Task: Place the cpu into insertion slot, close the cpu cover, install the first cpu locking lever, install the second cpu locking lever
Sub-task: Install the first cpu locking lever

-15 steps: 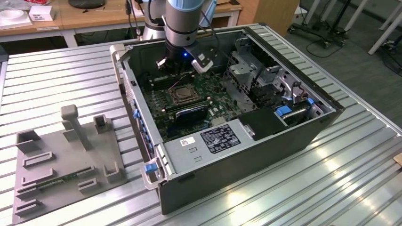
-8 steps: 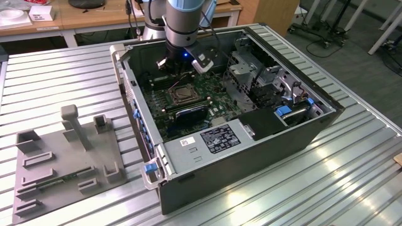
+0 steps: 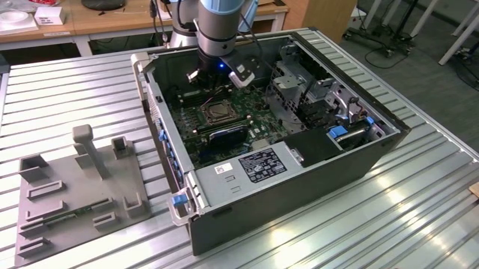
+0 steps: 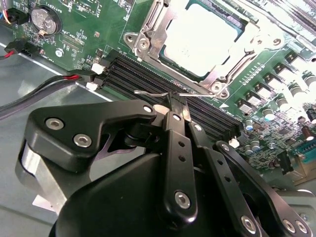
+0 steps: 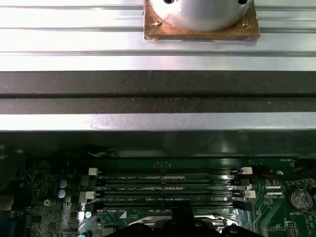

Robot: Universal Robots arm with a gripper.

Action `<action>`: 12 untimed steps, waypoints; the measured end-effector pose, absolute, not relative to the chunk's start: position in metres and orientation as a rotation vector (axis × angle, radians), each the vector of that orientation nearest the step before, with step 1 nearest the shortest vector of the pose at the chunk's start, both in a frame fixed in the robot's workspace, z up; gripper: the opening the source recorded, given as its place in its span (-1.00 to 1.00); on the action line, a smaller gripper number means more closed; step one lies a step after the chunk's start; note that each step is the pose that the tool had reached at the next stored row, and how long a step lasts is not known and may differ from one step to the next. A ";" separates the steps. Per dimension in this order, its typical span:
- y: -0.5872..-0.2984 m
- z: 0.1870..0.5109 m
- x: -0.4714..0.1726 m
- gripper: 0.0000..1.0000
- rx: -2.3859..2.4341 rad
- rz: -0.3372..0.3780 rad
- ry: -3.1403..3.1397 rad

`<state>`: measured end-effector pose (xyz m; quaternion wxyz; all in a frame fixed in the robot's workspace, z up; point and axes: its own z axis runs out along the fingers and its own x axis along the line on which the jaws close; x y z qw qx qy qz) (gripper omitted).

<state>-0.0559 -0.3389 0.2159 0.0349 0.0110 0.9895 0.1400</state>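
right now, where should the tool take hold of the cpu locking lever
On the straight wire run of the locking lever over the memory slots, from above, tool pinching across it: the wire is thin and sticks out from the cpu cover.

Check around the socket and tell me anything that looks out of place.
A thin wire locking lever sticks out over the memory slots instead of lying latched beside the cpu cover; the claw is shut on it. The cpu sits flat under the cover. Nothing looks damaged.
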 end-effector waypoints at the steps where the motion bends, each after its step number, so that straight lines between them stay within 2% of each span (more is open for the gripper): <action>1: -0.339 0.216 -0.056 -0.79 0.034 0.430 3.041; 12: -0.339 0.213 -0.056 -0.79 0.034 0.430 3.041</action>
